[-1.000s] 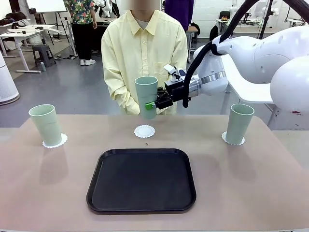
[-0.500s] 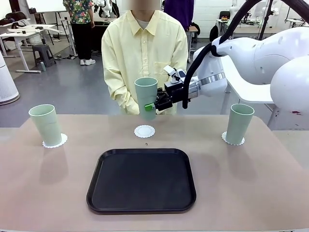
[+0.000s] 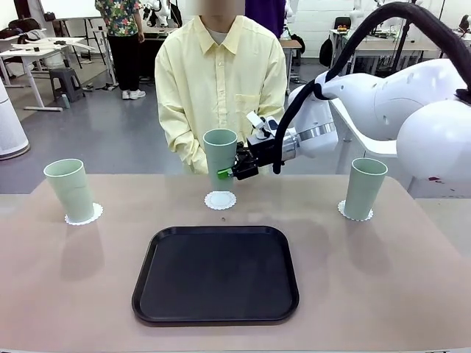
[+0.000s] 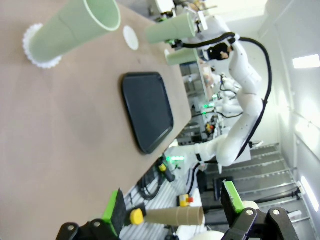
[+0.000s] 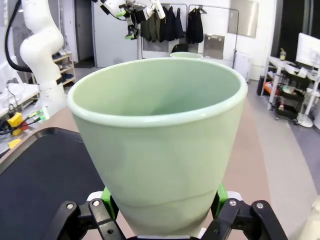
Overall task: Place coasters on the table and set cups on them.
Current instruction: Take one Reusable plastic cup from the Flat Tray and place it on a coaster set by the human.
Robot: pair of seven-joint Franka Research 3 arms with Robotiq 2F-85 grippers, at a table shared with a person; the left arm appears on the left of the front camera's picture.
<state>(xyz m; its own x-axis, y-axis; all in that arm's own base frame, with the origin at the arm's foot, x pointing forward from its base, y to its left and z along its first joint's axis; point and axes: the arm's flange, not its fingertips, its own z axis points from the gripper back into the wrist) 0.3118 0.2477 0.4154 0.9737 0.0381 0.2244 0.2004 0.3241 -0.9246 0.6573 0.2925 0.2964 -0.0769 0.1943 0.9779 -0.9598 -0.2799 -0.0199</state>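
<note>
Across the big beige-pink table (image 3: 383, 294), the right gripper (image 3: 234, 168) is clamped on a tall mint-green plastic cup (image 3: 220, 156), standing straight up. Right under it, not touching yet, lies a small round lacy white coaster (image 3: 220, 200). The cup needs to go straight down.

The left gripper (image 4: 175, 210) hangs with its fingers wide apart, far off.

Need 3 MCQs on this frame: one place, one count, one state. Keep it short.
1. Where is the bare round white lacy coaster?
A. on the black tray
B. beyond the tray, mid-table
C. at the table's near edge

2. How many pale mint-green plastic tumblers stand on coasters?
A. one
B. two
C. three

3. The right claw is:
A. open, empty
B. shut on a tumbler
C. resting on the tray

Key: 1 B, it lies past the black rounded-square tray. 2 B, the left tumbler and right tumbler. 3 B, it grips the middle tumbler above the coaster.
</note>
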